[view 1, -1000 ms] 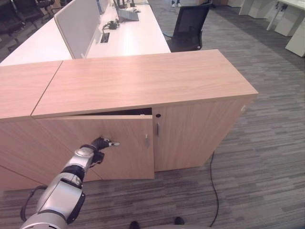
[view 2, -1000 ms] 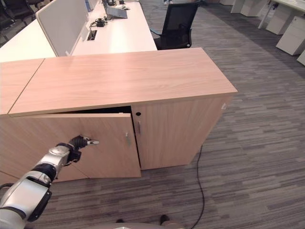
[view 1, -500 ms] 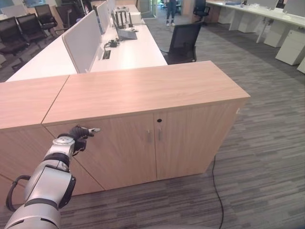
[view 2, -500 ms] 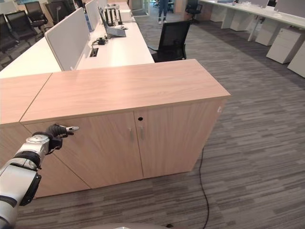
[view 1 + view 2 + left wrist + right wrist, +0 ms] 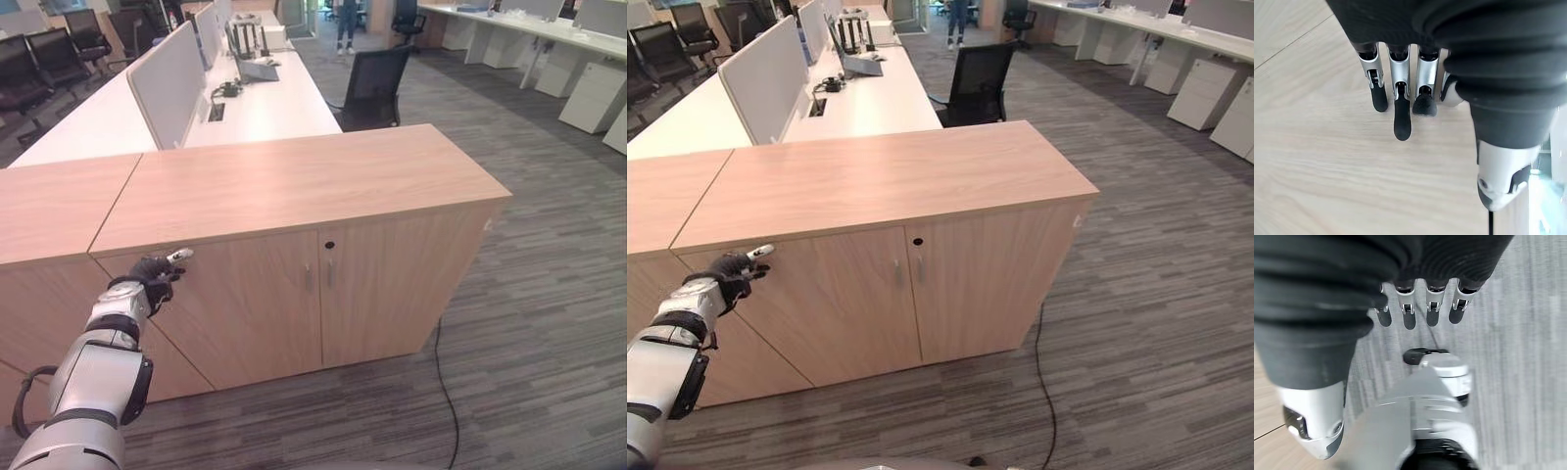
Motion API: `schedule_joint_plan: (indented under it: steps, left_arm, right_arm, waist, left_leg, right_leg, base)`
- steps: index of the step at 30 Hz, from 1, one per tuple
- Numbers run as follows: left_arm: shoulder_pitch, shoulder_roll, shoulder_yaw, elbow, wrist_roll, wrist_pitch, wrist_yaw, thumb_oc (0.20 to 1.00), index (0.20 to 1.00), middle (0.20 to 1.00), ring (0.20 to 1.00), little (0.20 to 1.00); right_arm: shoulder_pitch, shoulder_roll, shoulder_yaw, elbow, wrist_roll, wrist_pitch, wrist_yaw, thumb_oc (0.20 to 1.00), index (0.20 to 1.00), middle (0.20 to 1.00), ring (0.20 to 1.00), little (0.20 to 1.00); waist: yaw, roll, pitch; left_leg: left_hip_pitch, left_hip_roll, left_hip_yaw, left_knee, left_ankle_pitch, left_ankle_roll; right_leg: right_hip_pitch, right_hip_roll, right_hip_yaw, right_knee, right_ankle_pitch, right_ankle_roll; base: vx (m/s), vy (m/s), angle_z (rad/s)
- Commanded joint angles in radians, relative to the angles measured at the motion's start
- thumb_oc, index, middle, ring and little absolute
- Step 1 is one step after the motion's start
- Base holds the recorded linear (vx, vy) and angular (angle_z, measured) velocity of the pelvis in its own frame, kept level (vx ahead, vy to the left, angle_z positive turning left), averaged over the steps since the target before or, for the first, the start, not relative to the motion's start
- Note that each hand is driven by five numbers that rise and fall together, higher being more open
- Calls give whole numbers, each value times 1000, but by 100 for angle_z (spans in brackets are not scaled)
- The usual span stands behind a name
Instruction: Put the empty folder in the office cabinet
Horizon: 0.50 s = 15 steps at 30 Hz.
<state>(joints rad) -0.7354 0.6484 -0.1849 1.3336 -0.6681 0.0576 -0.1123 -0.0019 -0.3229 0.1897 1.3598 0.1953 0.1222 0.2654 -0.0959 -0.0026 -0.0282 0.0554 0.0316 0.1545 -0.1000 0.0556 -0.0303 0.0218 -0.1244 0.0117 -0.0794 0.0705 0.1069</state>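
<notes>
grey carpet (image 5: 549, 294), shut wood cabinet (image 5: 294, 186), desks (image 5: 265, 88)

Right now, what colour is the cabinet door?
Light wood grain on the cabinet door, clearest in the left eye view.

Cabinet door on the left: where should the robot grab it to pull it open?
Probably by the small upright handle at the left door's inner edge, coming straight from the front. The doors are shut flush, so no edge sticks out. The left hand is far off at the door's other side.
</notes>
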Motion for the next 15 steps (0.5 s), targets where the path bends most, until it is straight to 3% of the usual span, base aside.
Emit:
schedule_joint_plan:
  steps: [1, 6, 8, 10, 15]
  left_arm:
    - [-117, 10, 67, 41, -43, -41, -66, 1000, 1000, 1000, 1000, 1000]
    - [44, -40, 90, 18, 7, -45, -98, 1000, 1000, 1000, 1000, 1000]
    - [113, -80, 109, -46, 10, -77, -62, 1000, 1000, 1000, 1000, 1000]
    - [258, -139, 127, -183, 42, -152, -7, 1000, 1000, 1000, 1000, 1000]
    - [448, -193, 113, -238, 146, -189, -6, 1000, 1000, 1000, 1000, 1000]
  right_arm:
    - [-38, 9, 18, 73, -19, 14, 29, 1000, 1000, 1000, 1000, 1000]
    - [-33, 19, 26, 85, -47, 7, 36, 1000, 1000, 1000, 1000, 1000]
    - [-38, 15, 25, 74, -43, -3, 24, 1000, 1000, 1000, 1000, 1000]
    - [-50, 11, 20, 48, -28, -24, -1, 1000, 1000, 1000, 1000, 1000]
    - [-67, -5, 18, 36, -58, -46, -1, 1000, 1000, 1000, 1000, 1000]
  waist:
    - [-8, 17, 1]
    - [7, 9, -4]
    - [15, 2, 1]
    - [32, -19, 14]
    - [52, -37, 18]
  left_leg:
    - [43, -49, -8, 13, -137, 59]
    - [43, -45, -16, 13, -138, 55]
    - [39, -42, -23, 13, -135, 51]
    - [29, -37, -38, 13, -129, 46]
    - [22, -33, -51, 13, -126, 40]
  right_leg:
    - [7, -35, -72, 38, -59, 62]
    - [22, -34, -88, 25, -60, 55]
    - [26, -33, -96, 21, -61, 50]
    - [25, -30, -105, 19, -63, 44]
    - [38, -23, -118, 7, -67, 36]
  base:
    - [0, 0, 0]
    - [4, -6, 0]
    - [-2, -44, 6]
    - [-51, -82, 14]
    - [-20, -43, 6]
